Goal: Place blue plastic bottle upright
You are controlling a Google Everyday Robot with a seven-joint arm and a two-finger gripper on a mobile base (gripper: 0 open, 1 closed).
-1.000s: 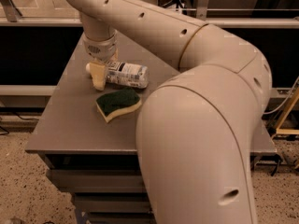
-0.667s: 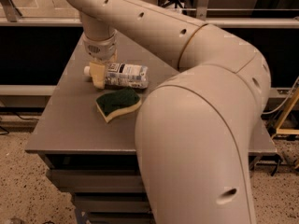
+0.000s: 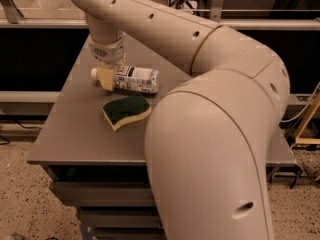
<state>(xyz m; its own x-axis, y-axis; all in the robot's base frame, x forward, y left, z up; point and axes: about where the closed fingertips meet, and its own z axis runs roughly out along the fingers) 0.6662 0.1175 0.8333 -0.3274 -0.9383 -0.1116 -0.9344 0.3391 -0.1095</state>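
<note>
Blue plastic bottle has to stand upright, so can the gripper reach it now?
Probably yes: the gripper is at the cap end of the blue plastic bottle; the sponge lies apart.

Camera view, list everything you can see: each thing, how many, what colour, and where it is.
Clear plastic water bottle with white cap and white-bluish label: one, lying on its side at the back left of the table, cap pointing left.
Green sponge with yellow underside: one, on the table just in front of the bottle, apart from it.
Grey metal table: one, centre of view, with grey shelves under it.
Speckled floor: beige, around the table.
Yellow frame: one, at the right edge, partly cut off.
Robot arm: one, cream, fills the right foreground and reaches back over the table.
Gripper: one, cream-yellow, down at the bottle's neck end.
</note>
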